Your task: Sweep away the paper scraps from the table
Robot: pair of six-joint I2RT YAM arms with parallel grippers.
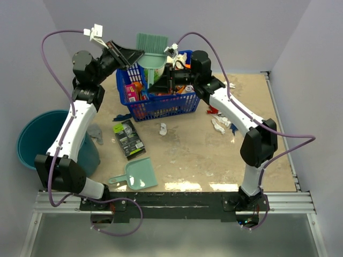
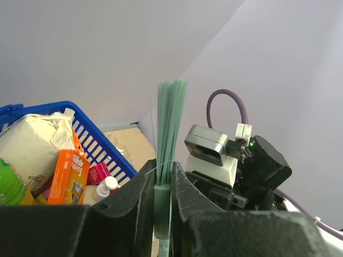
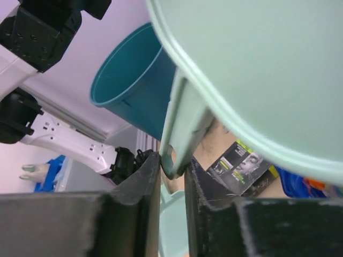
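You're at the pick-up step: your left gripper (image 2: 162, 182) pinches the brush (image 2: 171, 118) and your right gripper (image 3: 172, 166) clamps its handle, so next open the left gripper, leaving the brush to the right; the scraps (image 1: 163, 128) lie on the table (image 1: 203, 155) well below them.

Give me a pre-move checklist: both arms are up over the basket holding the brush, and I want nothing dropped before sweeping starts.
1. Brush grip: ok. The left gripper is clamped on the brush, bristles up.
2. Handle grip: ok. The right gripper looks closed on the handle of the raised brush.
3. Brush clear of the blue basket: cannot tell. The brush hangs over it in the top view, and its height is unclear.
4. Targets located: ok. The paper scraps lie on the table in front of and right of the basket.
5. Sweeping path free: not ok. A black-and-green packet and the dustpan lie on the table.
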